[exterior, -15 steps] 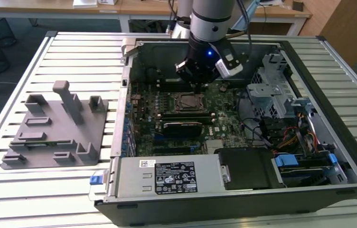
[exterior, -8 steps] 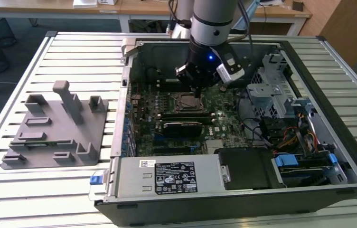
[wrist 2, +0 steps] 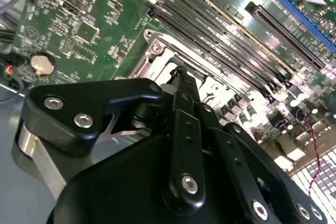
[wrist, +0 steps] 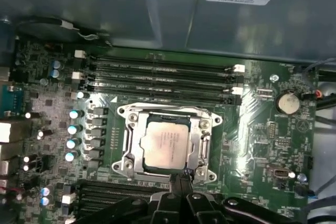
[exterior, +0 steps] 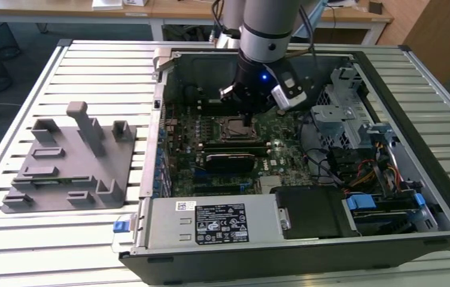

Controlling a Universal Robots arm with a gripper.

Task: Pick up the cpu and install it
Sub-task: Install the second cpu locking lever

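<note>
The small square cpu with its pale silver metal top [wrist: 164,144] is lying inside the square metal socket frame [wrist: 131,153] on the green motherboard [wrist: 252,129], so placement looks done. The black end effector [wrist: 182,176] is hovering just beside the socket's edge, fingertips pressed together, gripping nothing.

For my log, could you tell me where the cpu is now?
In the first wrist view, the cpu lies in the metal socket on the motherboard, between memory slots, with the pincer at its edge.

Pale silver cpu [wrist: 165,144], green motherboard [wrist: 252,129], black hand [wrist 2: 181,90], grey tray [exterior: 69,161].
</note>
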